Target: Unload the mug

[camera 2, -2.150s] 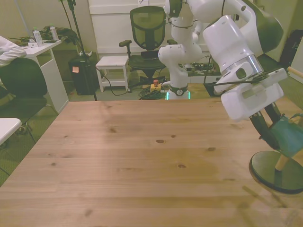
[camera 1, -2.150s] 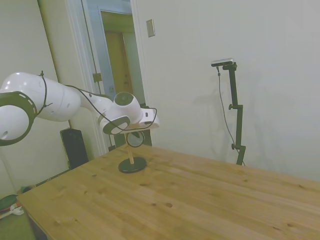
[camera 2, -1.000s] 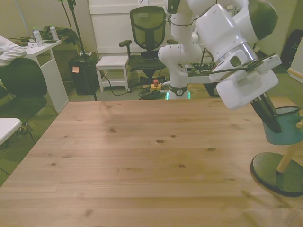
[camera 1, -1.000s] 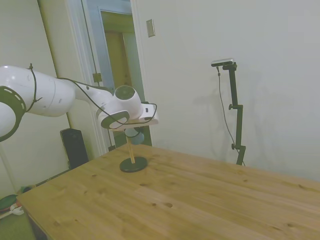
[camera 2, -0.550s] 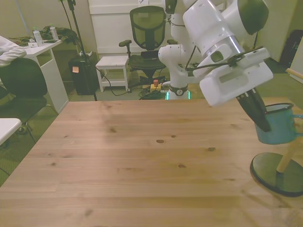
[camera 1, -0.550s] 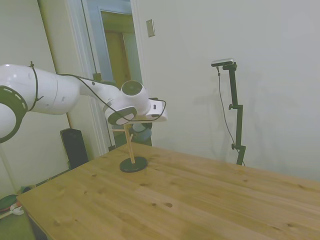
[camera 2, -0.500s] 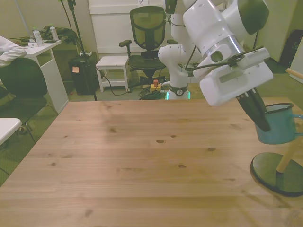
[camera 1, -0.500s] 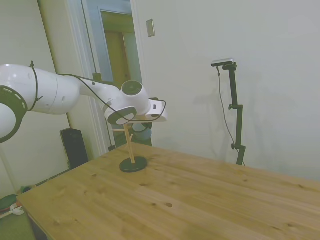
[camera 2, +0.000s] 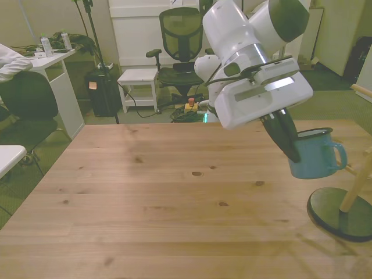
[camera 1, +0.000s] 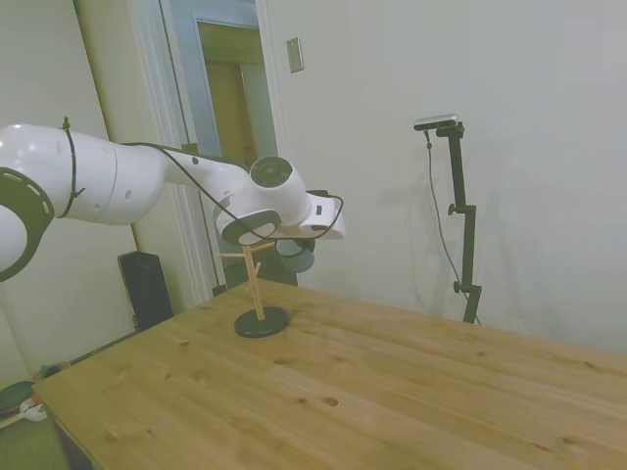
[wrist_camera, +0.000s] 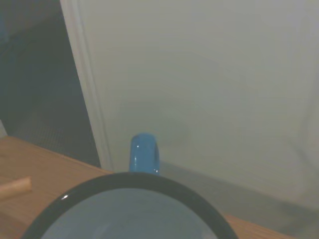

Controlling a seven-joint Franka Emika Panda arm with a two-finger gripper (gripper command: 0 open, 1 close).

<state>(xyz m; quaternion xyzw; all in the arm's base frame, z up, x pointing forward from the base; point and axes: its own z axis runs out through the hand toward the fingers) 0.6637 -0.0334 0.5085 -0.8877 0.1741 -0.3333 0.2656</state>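
Observation:
The light-blue mug (camera 2: 314,156) with a dark rim hangs in the air, upright, its handle (camera 2: 339,154) pointing to the front view's right. My gripper (camera 2: 292,151) is shut on the mug's rim on the front view's left side. The mug is clear of the wooden pegged stand (camera 2: 354,189), just to that stand's left and above the table. In the side view the mug (camera 1: 297,257) shows dimly under the hand, right of the stand (camera 1: 256,284). The wrist view shows the mug's rim (wrist_camera: 130,182) and handle (wrist_camera: 144,152) from close by.
The stand's dark round base (camera 2: 340,213) sits near the wooden table's (camera 2: 163,197) edge at the front view's right, with a peg (camera 2: 360,89) sticking out higher up. Behind the table are an office chair (camera 2: 181,35) and a white desk (camera 2: 55,70).
The mug was lifted off the stand's peg and turned upright. My gripper has since carried it away from the stand toward the front view's left.

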